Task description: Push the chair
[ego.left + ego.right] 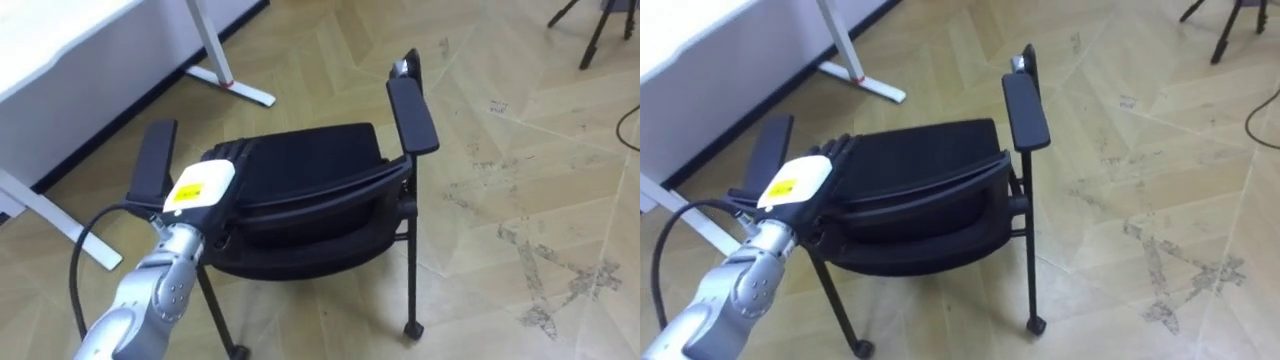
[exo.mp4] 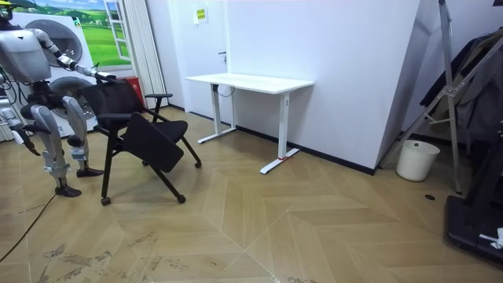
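Left hand (image 1: 205, 185) lies on the left end of the black chair's (image 1: 310, 160) backrest top, fingers (image 1: 236, 154) stretched flat, gripping nothing. We see the chair on the wood floor (image 1: 520, 150) just right of the white counter (image 1: 60, 40), and we judge a steady, level push best, since pressing off-centre could swing it rightward. The forearm reaches up from the lower left, wrist straight.

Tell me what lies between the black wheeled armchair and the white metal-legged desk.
Nothing but bare wooden floor separates the black wheeled armchair from the white metal-legged desk; the room view shows it.
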